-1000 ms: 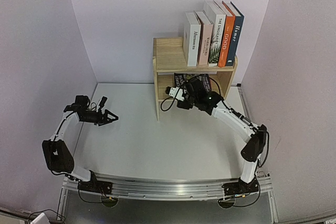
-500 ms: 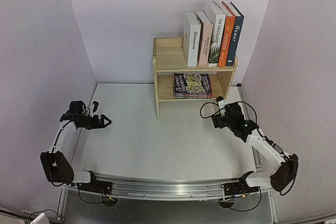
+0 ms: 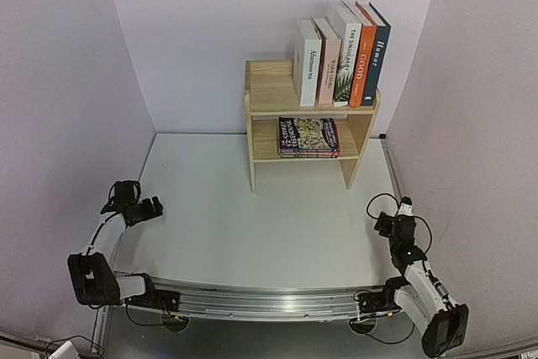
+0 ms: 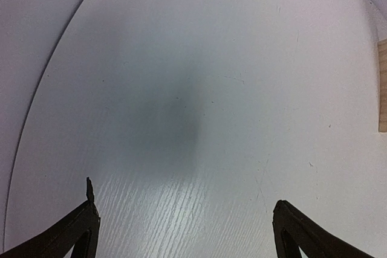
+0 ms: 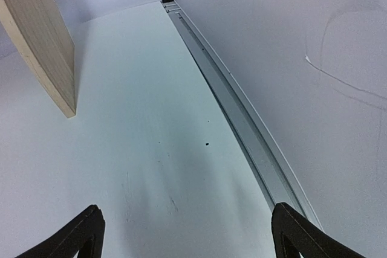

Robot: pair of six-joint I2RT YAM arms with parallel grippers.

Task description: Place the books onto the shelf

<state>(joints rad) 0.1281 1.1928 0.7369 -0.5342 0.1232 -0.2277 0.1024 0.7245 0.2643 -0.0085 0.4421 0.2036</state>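
With five books (image 3: pixel 340 55) standing upright atop the shelf (image 3: pixel 271 90) and what look like a few thin books (image 3: pixel 308 136) flat on its lower tier, the job seems done, so my left hand (image 3: pixel 150 208) and right hand (image 3: pixel 390 223) hang wide and empty over the white table (image 3: pixel 252 224) between pale walls (image 3: pixel 202 31).

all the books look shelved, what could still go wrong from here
1. The upright row stands at the right end of the shelf top with nothing bracing its left side, so the white end book could tip onto the bare half.
2. The dark blue book sits right at the top's right edge, and a bump might push it off.
3. The paperbacks lie flat near the lower tier's front edge and could slide out if the shelf is jolted.
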